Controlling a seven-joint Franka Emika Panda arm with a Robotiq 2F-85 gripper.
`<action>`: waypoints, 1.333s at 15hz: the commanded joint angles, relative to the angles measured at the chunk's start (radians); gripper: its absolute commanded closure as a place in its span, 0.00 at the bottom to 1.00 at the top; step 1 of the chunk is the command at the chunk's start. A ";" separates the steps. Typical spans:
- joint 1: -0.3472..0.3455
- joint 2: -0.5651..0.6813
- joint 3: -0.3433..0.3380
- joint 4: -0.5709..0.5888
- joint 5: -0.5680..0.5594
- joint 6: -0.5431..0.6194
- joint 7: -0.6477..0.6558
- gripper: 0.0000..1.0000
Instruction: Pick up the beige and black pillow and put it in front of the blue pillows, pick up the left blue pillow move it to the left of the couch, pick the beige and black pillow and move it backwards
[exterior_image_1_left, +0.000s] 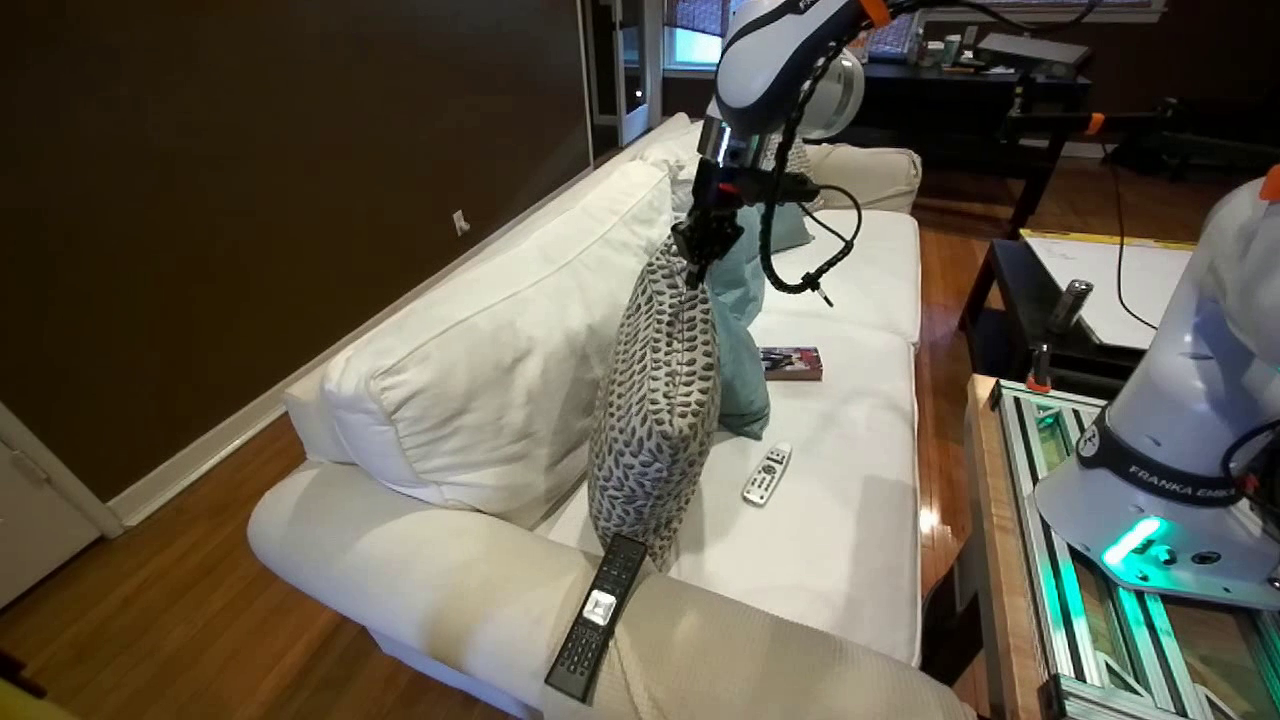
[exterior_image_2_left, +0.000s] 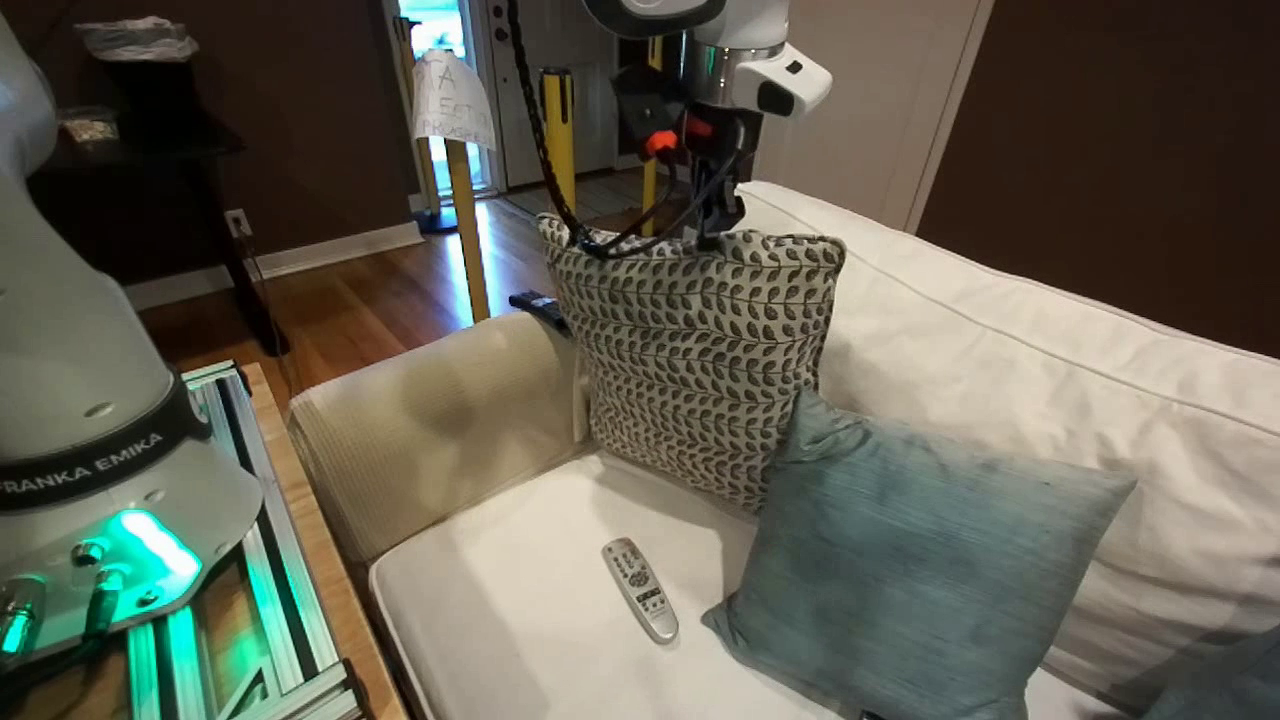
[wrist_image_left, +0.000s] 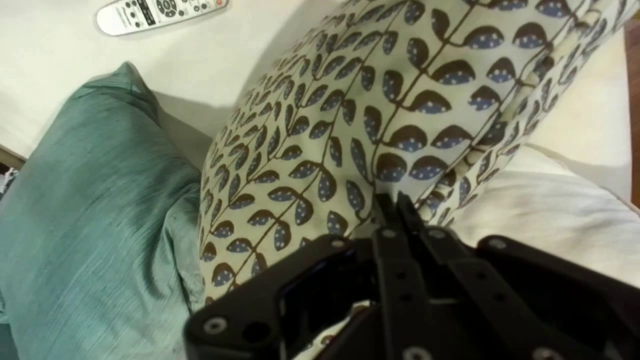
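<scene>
Pinching beige-and-black leaf-print pillow (exterior_image_2_left: 690, 360) by top edge

End effector (wrist_image_left: 394, 201) pressed nearly together, apparently on a fold of cloth. Pillow directly below it, roughly upright. Should handle light, soft, floppy, not very slippery or fragile; seamed top edge is the sensible hold. Plump square, matte printed fabric. Teal-blue pillow (exterior_image_2_left: 915, 560): below end effector, off to one side; streaky weave, wrinkled corner.
</scene>
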 joint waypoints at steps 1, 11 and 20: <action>0.003 -0.165 -0.030 -0.079 0.014 -0.092 -0.002 0.99; -0.030 -0.434 -0.112 -0.140 -0.073 -0.260 0.098 0.99; -0.163 -0.540 -0.111 -0.131 -0.237 -0.278 0.334 0.99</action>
